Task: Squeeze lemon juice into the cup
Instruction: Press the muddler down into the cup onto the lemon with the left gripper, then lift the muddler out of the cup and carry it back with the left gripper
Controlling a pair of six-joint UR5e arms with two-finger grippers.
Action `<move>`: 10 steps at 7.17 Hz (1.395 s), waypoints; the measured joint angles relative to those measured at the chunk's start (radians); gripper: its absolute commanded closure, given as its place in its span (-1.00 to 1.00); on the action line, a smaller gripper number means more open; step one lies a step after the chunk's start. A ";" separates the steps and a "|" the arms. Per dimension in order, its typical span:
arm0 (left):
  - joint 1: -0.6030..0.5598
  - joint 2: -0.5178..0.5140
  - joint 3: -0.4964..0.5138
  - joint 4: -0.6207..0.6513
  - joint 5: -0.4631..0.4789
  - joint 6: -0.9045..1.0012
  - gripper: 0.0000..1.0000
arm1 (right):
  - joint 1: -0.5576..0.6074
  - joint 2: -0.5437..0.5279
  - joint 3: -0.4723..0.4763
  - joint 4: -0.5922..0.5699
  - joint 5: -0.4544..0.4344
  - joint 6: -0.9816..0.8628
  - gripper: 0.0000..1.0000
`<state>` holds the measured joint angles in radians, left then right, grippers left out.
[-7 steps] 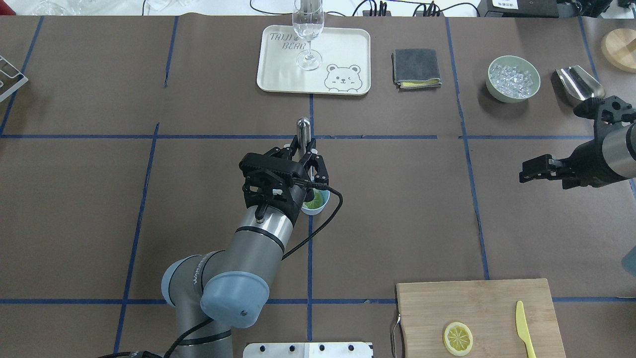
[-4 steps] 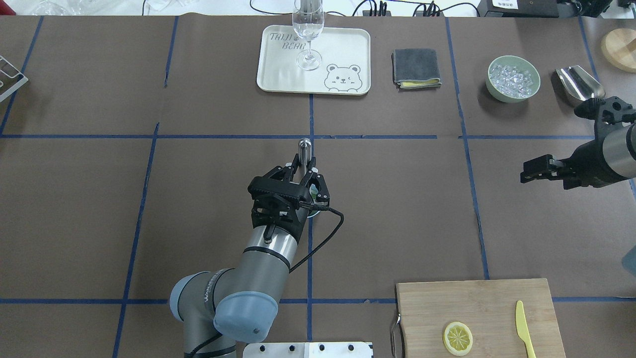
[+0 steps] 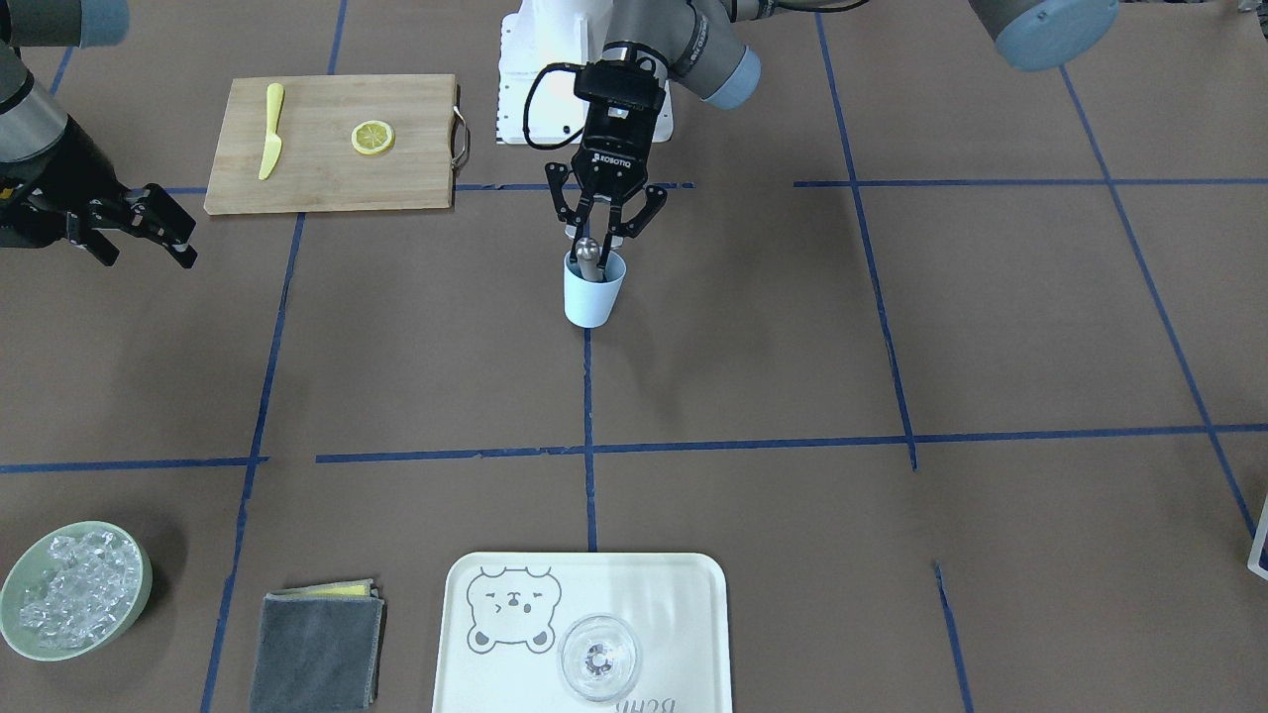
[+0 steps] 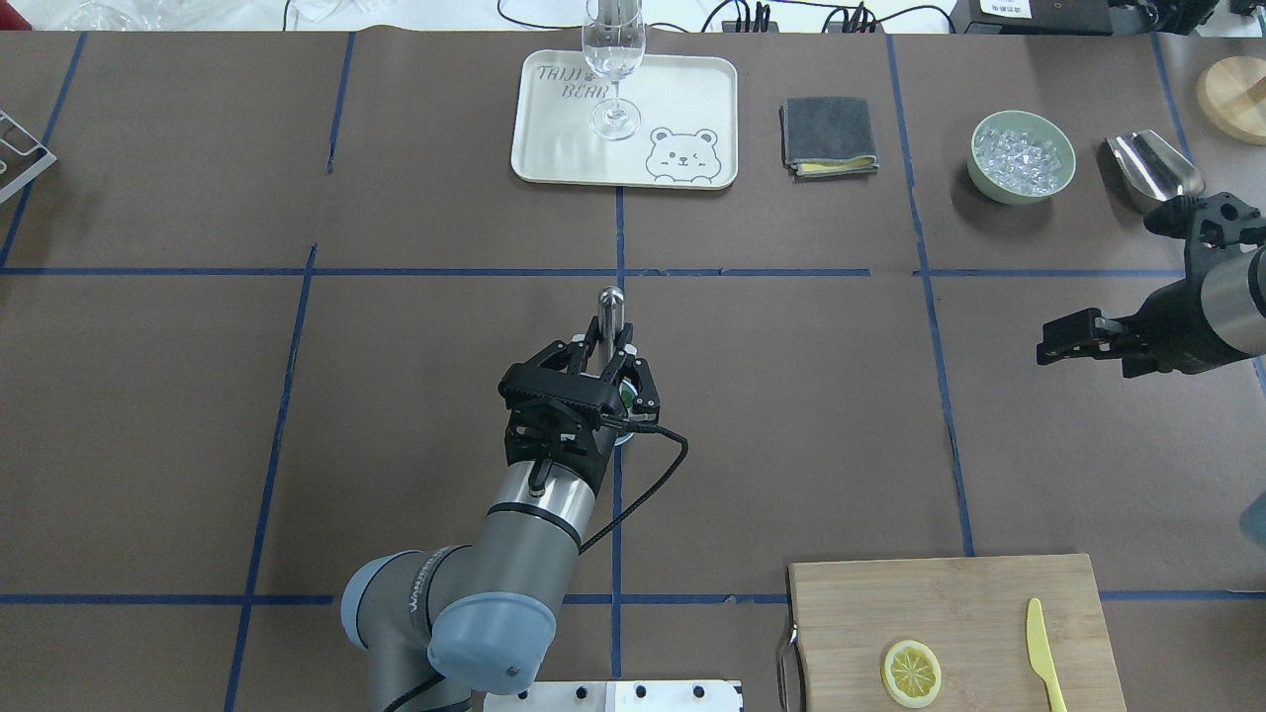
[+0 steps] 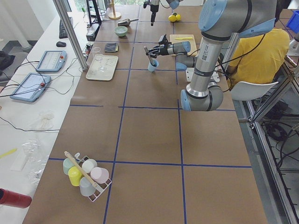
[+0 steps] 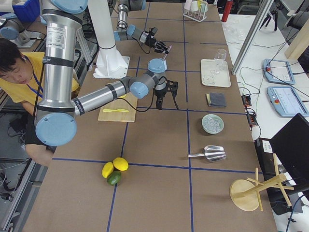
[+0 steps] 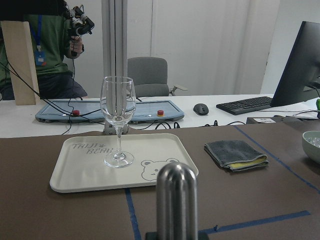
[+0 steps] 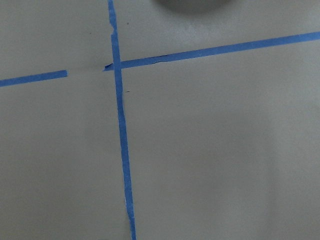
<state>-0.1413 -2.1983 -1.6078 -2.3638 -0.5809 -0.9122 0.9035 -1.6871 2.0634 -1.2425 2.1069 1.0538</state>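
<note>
My left gripper (image 3: 597,238) is shut on an upright metal rod (image 3: 589,254) whose lower end stands inside the light-blue cup (image 3: 591,297) near the table's middle. In the overhead view the left gripper (image 4: 611,348) covers most of the cup; a greenish bit (image 4: 626,398) shows at its rim, and I cannot tell what it is. The rod's rounded top (image 7: 176,195) fills the lower left wrist view. A yellow lemon slice (image 4: 911,672) lies on the wooden cutting board (image 4: 989,603), far from both grippers. My right gripper (image 4: 1046,348) hangs open and empty over bare table at the right.
A yellow plastic knife (image 4: 1039,648) lies on the board. A cream tray (image 4: 682,99) with a wine glass (image 4: 613,59), a grey cloth (image 4: 829,135), a green bowl of ice (image 4: 1023,156) and a metal scoop (image 4: 1152,166) line the far edge.
My left gripper has moved toward the robot with the rod, from just beyond the cup to over it. It now covers the cup's mouth. The right arm has barely moved.
</note>
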 measured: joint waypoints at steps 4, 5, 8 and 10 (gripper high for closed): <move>-0.004 -0.004 -0.108 -0.027 -0.014 0.146 1.00 | -0.001 -0.001 0.000 0.001 -0.001 0.002 -1.00; -0.016 -0.004 -0.138 -0.043 -0.046 0.170 1.00 | -0.001 -0.001 -0.001 0.002 -0.001 0.003 -1.00; -0.105 0.041 -0.229 -0.039 -0.269 0.206 1.00 | -0.001 -0.002 -0.003 0.001 -0.002 0.000 -1.00; -0.168 0.152 -0.273 -0.027 -0.417 0.228 1.00 | 0.000 0.000 -0.010 0.001 -0.004 -0.002 -1.00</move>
<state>-0.3095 -2.0465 -1.8807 -2.3905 -0.9984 -0.6842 0.9030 -1.6875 2.0538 -1.2414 2.1033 1.0520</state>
